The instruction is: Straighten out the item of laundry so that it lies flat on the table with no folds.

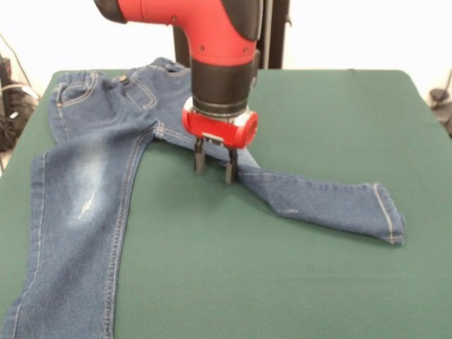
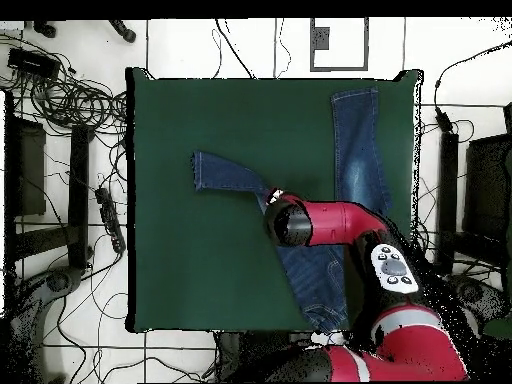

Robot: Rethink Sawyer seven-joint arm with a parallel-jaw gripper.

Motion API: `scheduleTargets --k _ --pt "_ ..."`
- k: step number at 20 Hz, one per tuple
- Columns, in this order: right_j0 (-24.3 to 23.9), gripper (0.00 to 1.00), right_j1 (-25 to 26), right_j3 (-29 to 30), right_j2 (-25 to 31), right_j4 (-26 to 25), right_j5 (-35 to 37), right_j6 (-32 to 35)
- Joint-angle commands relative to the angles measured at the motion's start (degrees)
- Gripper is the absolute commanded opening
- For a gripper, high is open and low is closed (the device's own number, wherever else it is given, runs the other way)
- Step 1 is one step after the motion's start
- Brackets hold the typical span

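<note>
The blue denim jeans (image 1: 92, 191) lie on the green table (image 1: 233, 275), waistband at the far left in the front view. One leg runs straight toward the near left edge, with a faded patch on the thigh. The other leg (image 1: 325, 201) is bent sideways across the middle, its hem slightly turned up at the right. My gripper (image 1: 214, 164) stands open just beside the bent leg's upper part, fingers pointing down and nothing held. From overhead, the jeans (image 2: 355, 150) show one leg running up and the bent leg (image 2: 228, 174) pointing left, with the arm's wrist hiding the gripper.
Cables (image 2: 70, 100) and dark equipment lie on the floor beside the table's left side in the overhead view. The red arm (image 2: 340, 222) crosses over the jeans' upper part from the bottom right. A wide stretch of bare green top (image 2: 200, 270) lies left of the jeans.
</note>
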Motion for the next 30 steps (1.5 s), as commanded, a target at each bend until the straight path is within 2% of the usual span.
scheduleTargets --k 1,9,16,19,30 --pt "2.4 1.0 8.06 2.5 1.0 -0.04 -7.46 6.47" --pt "4.57 1.0 7.74 3.19 -0.64 2.17 -8.07 8.33" --pt "3.24 1.0 6.36 4.61 0.3 2.84 -6.21 7.08" --pt "2.93 1.0 2.05 6.95 0.36 2.81 -2.47 5.29" --pt "-6.52 1.0 -15.79 23.16 6.07 2.01 4.79 -2.99"
